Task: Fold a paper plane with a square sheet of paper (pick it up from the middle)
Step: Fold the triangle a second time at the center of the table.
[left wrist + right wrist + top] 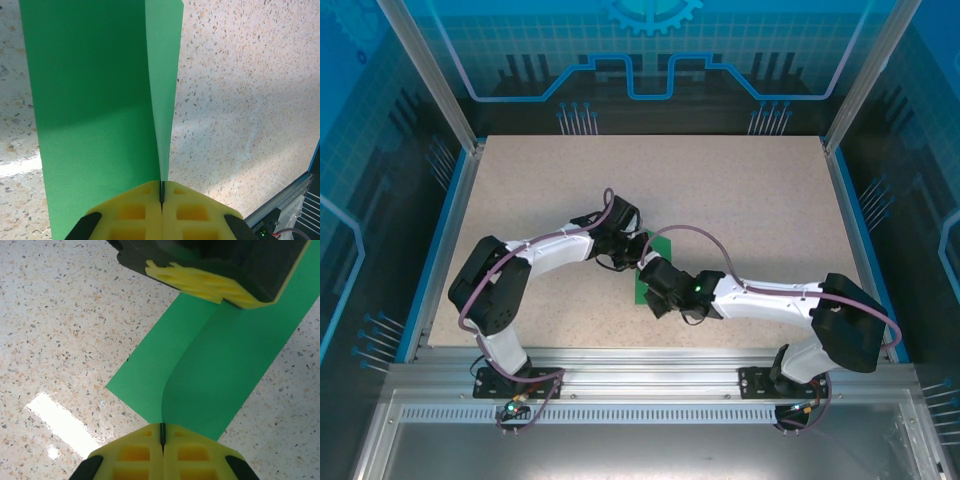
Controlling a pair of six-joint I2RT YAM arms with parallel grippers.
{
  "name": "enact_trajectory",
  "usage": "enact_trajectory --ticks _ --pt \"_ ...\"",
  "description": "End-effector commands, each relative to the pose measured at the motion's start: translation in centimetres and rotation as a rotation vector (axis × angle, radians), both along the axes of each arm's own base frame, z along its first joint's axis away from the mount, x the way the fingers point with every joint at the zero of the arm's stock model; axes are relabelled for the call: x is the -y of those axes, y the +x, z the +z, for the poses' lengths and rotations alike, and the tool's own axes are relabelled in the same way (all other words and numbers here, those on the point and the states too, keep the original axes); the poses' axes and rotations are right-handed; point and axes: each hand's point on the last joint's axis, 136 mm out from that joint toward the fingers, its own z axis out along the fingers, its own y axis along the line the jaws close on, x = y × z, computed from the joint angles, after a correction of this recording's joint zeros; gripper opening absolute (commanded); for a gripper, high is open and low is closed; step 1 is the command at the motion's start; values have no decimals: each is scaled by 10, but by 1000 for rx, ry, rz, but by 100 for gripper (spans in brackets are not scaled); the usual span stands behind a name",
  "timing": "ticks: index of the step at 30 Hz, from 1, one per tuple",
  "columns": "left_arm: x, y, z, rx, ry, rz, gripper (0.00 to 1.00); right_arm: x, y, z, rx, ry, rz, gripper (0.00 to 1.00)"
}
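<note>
pinching the square sheet of paper (225,370) tight at its raised middle fold, the right gripper (161,432) near should hold on while the left gripper (161,188) farther off opens and lets go so it won't rip.

The table (740,200) is a pale, speckled, stone-look slab with a blue rim at its sides and metal rails along its near edge. On it, reaching from the slab's centre toward six o'clock, lies the square sheet of paper (643,291), bright green, mostly flat with one fold raised off the surface.
</note>
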Motion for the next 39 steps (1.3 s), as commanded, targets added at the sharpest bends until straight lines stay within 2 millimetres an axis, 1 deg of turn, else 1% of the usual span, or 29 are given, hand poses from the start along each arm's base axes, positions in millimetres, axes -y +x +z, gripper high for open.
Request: enact_trajectory --ticks 1,3,5,6,7,9,12,13,19,22,29,32,34,36,39 --pt "2 1 4 3 10 -5 8 -8 1 15 -29 86 12 1" --pt "-1 1 6 14 21 4 15 -9 1 13 -64 130 20 0" --pt "-5 2 9 25 38 19 27 -10 0 11 -107 182 32 0" --pt "-8 3 12 39 44 28 29 -11 -1 11 -134 215 40 1" --pt "-10 3 13 49 51 35 33 -10 -1 9 -155 237 41 0" --pt "-17 5 18 72 70 58 46 -11 0 10 -194 301 54 1" --pt "-26 5 23 99 93 89 57 -9 4 7 -257 371 58 2" --pt "-28 4 23 104 98 95 58 -9 5 7 -272 390 61 2" --pt "-35 -3 22 115 103 103 59 3 16 2 -321 434 42 3" --pt "-34 -7 19 106 93 89 55 8 23 -3 -337 429 37 4" --pt "-36 -16 13 91 89 76 44 13 36 -13 -393 391 63 6" --pt "-38 -19 10 84 90 78 42 14 42 -15 -403 379 70 6" --pt "-37 -22 8 78 88 72 40 16 43 -21 -420 361 74 7" --pt "-36 -24 7 75 90 64 39 14 49 -19 -418 350 93 7" --pt "-34 -27 5 70 91 56 38 16 52 -24 -426 328 99 8"
